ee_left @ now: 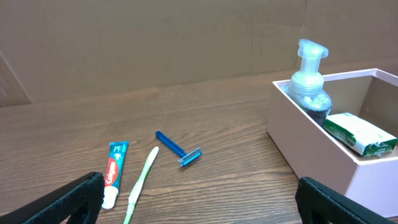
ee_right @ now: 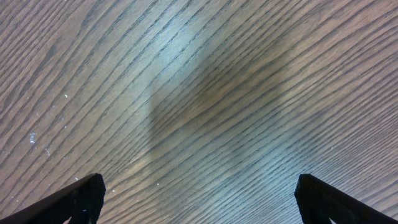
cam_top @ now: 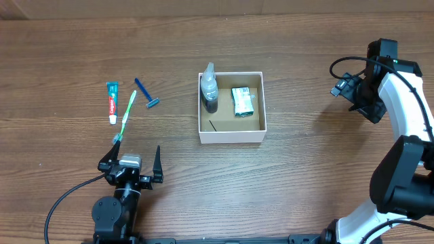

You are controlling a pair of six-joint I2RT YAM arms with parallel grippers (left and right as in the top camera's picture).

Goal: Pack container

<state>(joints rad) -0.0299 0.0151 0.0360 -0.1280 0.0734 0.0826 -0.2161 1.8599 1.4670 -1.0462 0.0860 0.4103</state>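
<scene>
Overhead, a toothpaste tube lay furthest left on the wooden counter, its white cap pointing toward the near edge. Just beside it, a pale green toothbrush lay at a slant, and a blue razor lay a little further right, apart from both. Nearer the front edge than these three, the left hand hung well above the counter with its two dark fingers spread wide and nothing between them. The toothbrush's lower end lay on the counter, well below the left finger.

Near the middle of the counter, well apart from the razor, stood the container, a square white-walled box with a brown floor. A pump bottle stood upright inside it against the left wall, its nozzle rising above the rim. To its right, a green soap packet lay flat on the box floor.

Far right, well away from the container, the right hand hung over bare wood grain, fingers set wide apart and empty.
</scene>
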